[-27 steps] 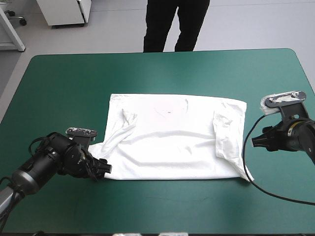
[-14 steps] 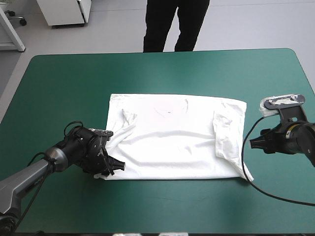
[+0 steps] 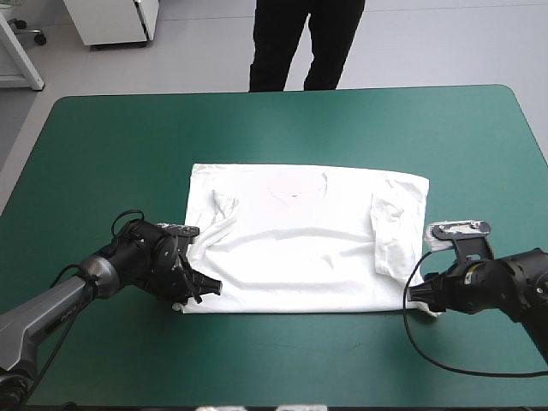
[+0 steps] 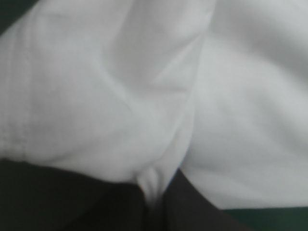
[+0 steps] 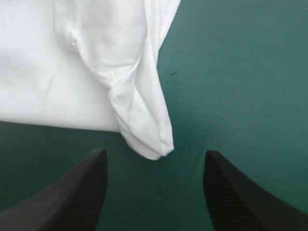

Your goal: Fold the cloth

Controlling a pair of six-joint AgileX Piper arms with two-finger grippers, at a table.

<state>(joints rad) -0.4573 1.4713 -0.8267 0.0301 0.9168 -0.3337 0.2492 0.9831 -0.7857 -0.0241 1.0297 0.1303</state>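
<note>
The white T-shirt (image 3: 300, 248) lies spread flat at the table's middle, sleeves folded inward. At its near left corner my left gripper (image 3: 199, 289) is low on the table. In the left wrist view its black fingers (image 4: 183, 202) meet with a pinch of white T-shirt (image 4: 144, 96) between them. Well above the near right corner is my right gripper (image 3: 415, 297). In the right wrist view my right gripper (image 5: 156, 155) is open, and the T-shirt's (image 5: 72, 86) hanging corner tip lies just ahead, between the fingertips, untouched.
Teal-green cover (image 3: 282, 137) runs bare on all sides of the T-shirt. The near table edge lies close behind both arms.
My left gripper slid onto the T-shirt's near left corner and shut on it. My right gripper moved nearer and leftward, down toward the near right corner, staying open.
</note>
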